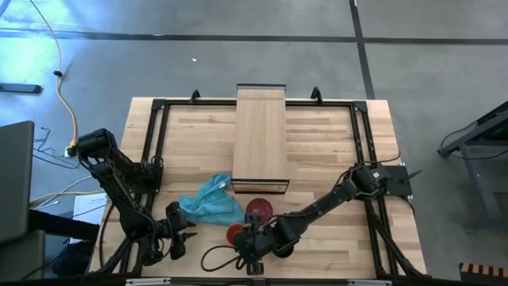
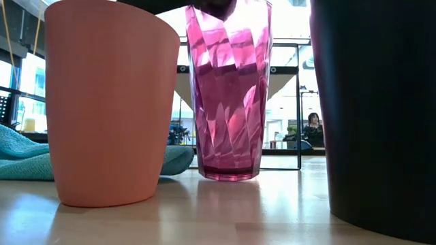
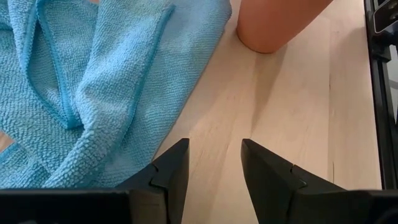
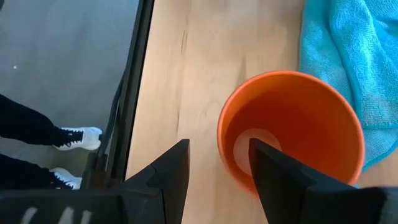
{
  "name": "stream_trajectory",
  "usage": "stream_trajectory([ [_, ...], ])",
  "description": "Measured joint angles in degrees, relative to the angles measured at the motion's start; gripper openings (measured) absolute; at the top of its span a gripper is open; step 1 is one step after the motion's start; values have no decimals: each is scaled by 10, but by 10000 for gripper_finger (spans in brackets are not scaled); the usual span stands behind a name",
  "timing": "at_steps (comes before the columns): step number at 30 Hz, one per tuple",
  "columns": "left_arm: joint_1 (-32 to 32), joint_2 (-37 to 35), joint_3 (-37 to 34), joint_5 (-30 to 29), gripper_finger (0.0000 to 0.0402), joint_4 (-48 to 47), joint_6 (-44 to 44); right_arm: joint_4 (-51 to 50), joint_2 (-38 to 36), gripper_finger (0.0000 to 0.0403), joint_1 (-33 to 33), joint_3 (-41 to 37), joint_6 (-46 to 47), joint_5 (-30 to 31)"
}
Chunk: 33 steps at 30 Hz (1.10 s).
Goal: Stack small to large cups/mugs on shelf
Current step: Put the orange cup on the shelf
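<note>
**While both tools stand spread: cups and shelf, as they lie**

While you look down from above, you find the shelf point(image 1: 260, 139) standing on its legs on the surface point(image 1: 333, 238), its long side running from the far edge toward the middle, a black frame at its near short end.

Item 1, orange cup point(image 4: 292, 134): upright near the front edge, mouth up. Your right tool point(image 4: 217, 180) sits at its rim, fingers spread, one finger point(image 4: 283, 180) inside the mouth and the other outside on the bare wood side. Nothing is pinched.

Item 2, pink cup point(image 2: 228, 88): see-through, faceted, upright, just behind the orange cup and just before the shelf's near end. In the overhead picture it shows at point(image 1: 259, 208).

Item 3, black cup point(image 2: 378, 109): fills the right of the low view, upright; overhead the right arm covers it.

Item 4, blue cloth point(image 1: 210, 202): crumpled, beside the cups, toward the left arm.

Your left tool point(image 3: 214, 171) hangs low over bare wood by the cloth's edge, fingers spread, holding nothing; the orange cup's base stands ahead of it.

A person's shoes point(image 4: 78, 138) show on the floor beyond the surface edge.
</note>
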Motion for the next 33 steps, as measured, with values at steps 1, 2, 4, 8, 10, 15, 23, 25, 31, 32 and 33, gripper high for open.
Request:
stream_trajectory([
  [1,0,0,0,0,133,0,0,0,0,158,0,0,0,1],
  [2,0,0,0,0,133,0,0,0,0,158,0,0,-3,1],
  [4,0,0,0,0,133,0,0,5,0,158,0,0,-9,1],
  [8,0,0,0,0,133,-1,0,24,0,158,-1,0,-26,1],
  [10,0,0,0,0,133,-1,0,28,0,158,-1,0,-41,-3],
  [15,0,0,0,0,133,-1,0,26,0,158,-3,0,-88,-14],
  [23,0,0,0,0,133,1,-1,14,0,158,-13,0,-120,-30],
  [25,0,0,0,0,133,1,-3,11,0,158,-15,0,-126,-37],
  [31,0,0,0,0,133,1,-10,2,7,158,-18,1,-140,-54],
  [32,0,0,0,0,133,1,-10,1,8,158,-18,1,-146,-58],
  [33,0,0,0,0,133,1,-10,0,9,158,-18,1,-152,-67],
])
